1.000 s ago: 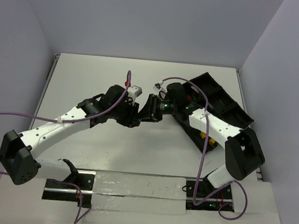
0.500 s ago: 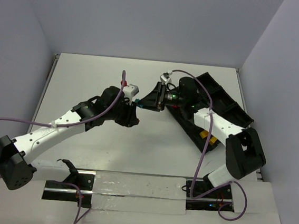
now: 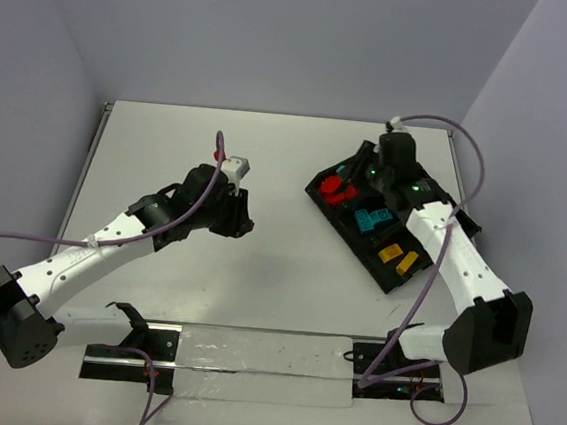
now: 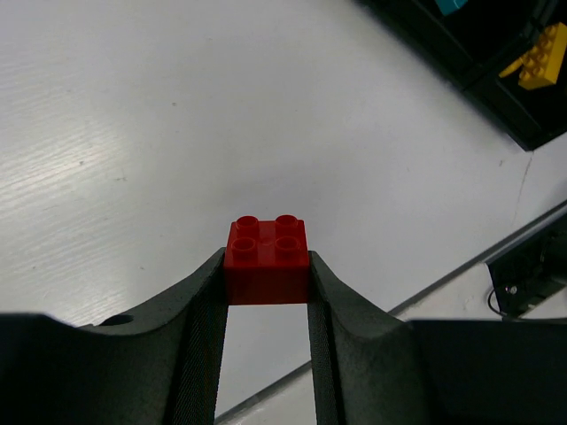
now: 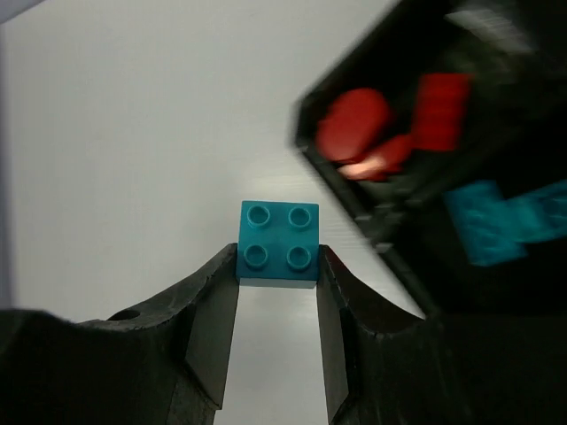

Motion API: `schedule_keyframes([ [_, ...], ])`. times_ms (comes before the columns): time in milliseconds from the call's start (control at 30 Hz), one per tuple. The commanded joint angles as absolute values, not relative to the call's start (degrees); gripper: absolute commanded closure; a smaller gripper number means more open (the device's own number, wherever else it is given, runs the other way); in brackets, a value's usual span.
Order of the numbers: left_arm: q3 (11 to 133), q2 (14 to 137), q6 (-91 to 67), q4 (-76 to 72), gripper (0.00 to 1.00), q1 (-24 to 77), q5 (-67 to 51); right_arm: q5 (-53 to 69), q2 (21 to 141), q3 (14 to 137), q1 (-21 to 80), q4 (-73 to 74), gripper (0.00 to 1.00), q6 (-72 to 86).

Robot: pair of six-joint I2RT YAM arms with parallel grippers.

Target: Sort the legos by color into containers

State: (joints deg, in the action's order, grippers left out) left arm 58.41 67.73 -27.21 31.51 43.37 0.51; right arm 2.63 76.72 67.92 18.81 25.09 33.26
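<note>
pinching square four-stud bricks: left pincer (image 4: pixel 267 282) a red brick (image 4: pixel 267 257), right pincer (image 5: pixel 277 285) a cyan brick (image 5: pixel 278 239).

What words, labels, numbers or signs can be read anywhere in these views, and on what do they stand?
None can be read.
The studs of the red brick in the left gripper and of the cyan brick in the right gripper show no legible lettering.
The black tray and the table carry no visible label.
</note>
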Motion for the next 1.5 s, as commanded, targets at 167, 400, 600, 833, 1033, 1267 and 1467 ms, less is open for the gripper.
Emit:
schedule_keyframes([
  [167,62.0,70.2,-30.1,31.3,1.00,41.2,2.2,-13.5,74.8,62.5,12.3,36.6,1.00,22.1],
  [400,66.2,73.7,-32.1,33.2,1.00,41.1,2.9,-11.6,75.7,60.5,10.2,34.9,1.00,21.4],
  [600,71.6,78.5,-34.2,33.9,1.00,41.1,0.9,-10.8,77.4,60.5,8.9,33.7,0.98,20.8],
  [833,76.4,82.2,-34.4,34.1,1.00,41.2,0.4,-9.2,80.2,60.5,8.2,31.5,0.90,21.1],
  [1033,79.7,83.9,-35.0,34.9,1.00,41.2,0.4,-8.4,81.0,60.1,8.2,30.7,0.89,21.3],
  [1267,82.1,86.0,-35.0,35.5,1.00,41.2,-0.7,-8.7,80.8,59.4,8.1,30.4,0.89,21.3],
  [1467,85.5,89.0,-36.3,34.8,1.00,41.2,-1.5,-8.4,81.2,59.4,8.1,30.1,0.89,21.4],
])
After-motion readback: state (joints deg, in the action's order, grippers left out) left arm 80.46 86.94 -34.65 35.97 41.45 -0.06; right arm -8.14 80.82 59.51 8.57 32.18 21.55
